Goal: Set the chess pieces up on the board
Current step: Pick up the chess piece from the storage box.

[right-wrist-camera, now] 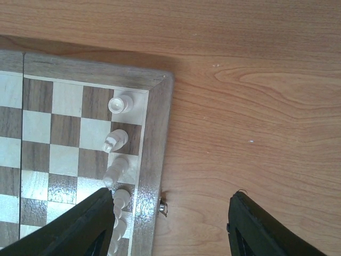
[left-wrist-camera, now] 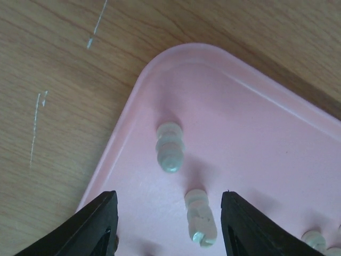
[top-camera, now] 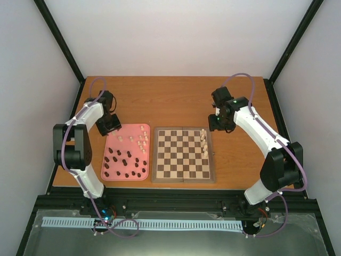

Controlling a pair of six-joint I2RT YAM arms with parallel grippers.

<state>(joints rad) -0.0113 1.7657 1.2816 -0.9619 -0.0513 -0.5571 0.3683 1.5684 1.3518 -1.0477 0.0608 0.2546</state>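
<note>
The board (top-camera: pixel 184 180) lies mid-table with several cream chess pieces (top-camera: pixel 204 141) standing along its right column. In the right wrist view these pieces (right-wrist-camera: pixel 115 140) line the edge squares. My right gripper (right-wrist-camera: pixel 170 224) is open over bare wood just right of the board's border (right-wrist-camera: pixel 154 138), and it holds nothing. My left gripper (left-wrist-camera: pixel 169 224) hangs over the pink tray's far left corner (left-wrist-camera: pixel 256 138). It is open, with a cream piece (left-wrist-camera: pixel 200 217) lying between its fingers, nearer the right one and touching neither. Another cream piece (left-wrist-camera: pixel 170 146) lies just beyond.
The pink tray (top-camera: pixel 125 177) left of the board holds several dark pieces (top-camera: pixel 125 162) and cream ones (top-camera: pixel 141 140). A small metal latch (right-wrist-camera: pixel 163 207) sticks out from the board's right edge. Black frame posts stand at the table's sides.
</note>
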